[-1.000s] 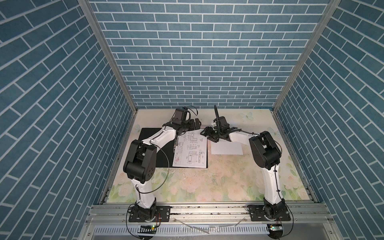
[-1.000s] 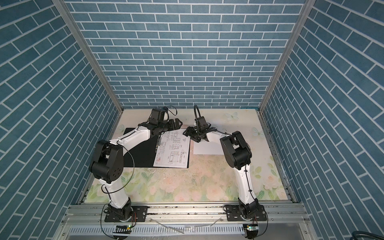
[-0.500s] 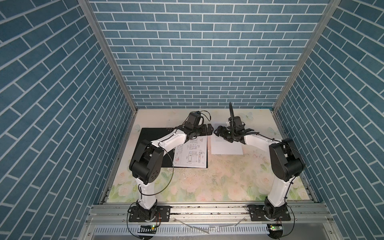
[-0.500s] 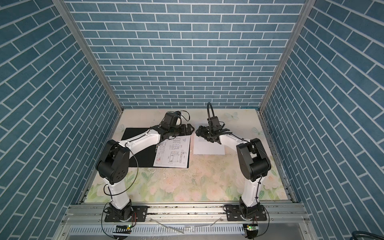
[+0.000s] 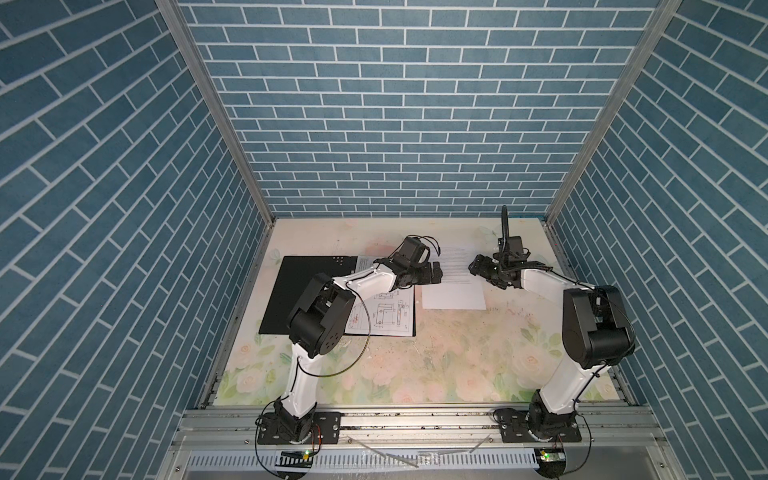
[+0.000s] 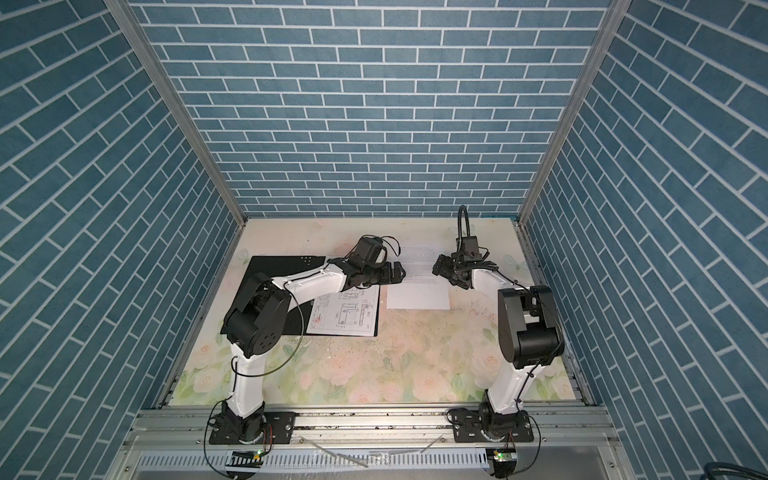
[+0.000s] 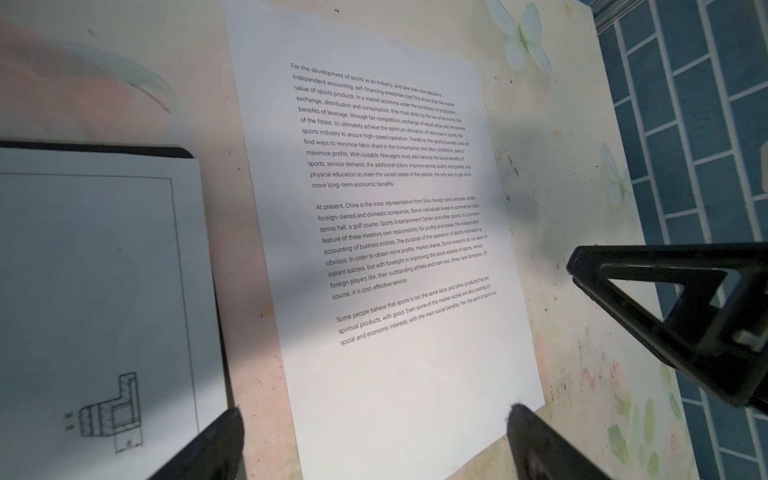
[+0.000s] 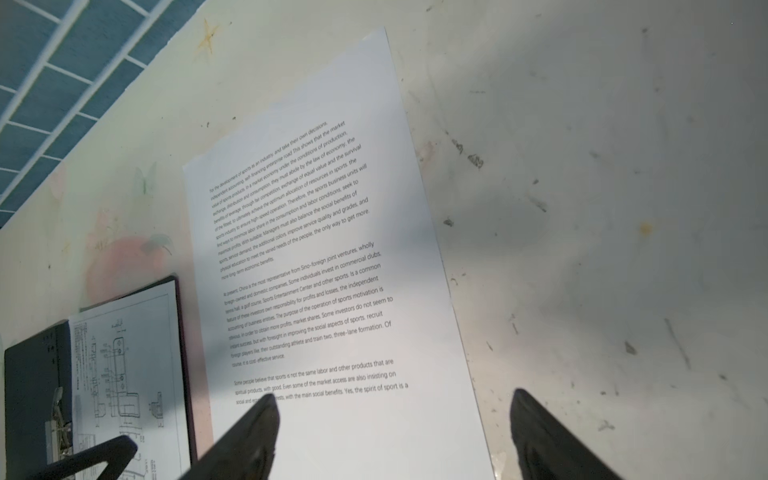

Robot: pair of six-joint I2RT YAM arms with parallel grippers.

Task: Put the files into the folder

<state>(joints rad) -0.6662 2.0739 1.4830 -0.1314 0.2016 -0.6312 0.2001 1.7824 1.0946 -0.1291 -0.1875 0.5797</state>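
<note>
The folder (image 5: 291,291) (image 6: 282,266) lies open at the table's left, black inside up. One of the files, a drawing sheet (image 5: 390,316) (image 6: 349,316) (image 7: 104,291) (image 8: 124,353), rests on its right half. A text-only sheet (image 5: 455,286) (image 6: 417,291) (image 7: 395,208) (image 8: 324,270) lies flat on the table right of the folder. My left gripper (image 5: 436,272) (image 6: 397,274) (image 7: 374,415) hovers open at that sheet's left edge. Facing it from the sheet's right edge is my right gripper (image 5: 478,266) (image 6: 440,266) (image 8: 395,403), also open. Neither holds anything.
The floral tabletop (image 5: 415,365) is scuffed and stained. Blue brick walls (image 5: 395,124) close in the back and both sides. A metal rail (image 5: 415,419) with both arm bases runs along the front. A metal clip (image 8: 58,419) sits on the folder's inner side.
Both arms have swung to the right. The left gripper left the folder for the text sheet's left edge. The right gripper crossed to the sheet's right edge and opened wider.
</note>
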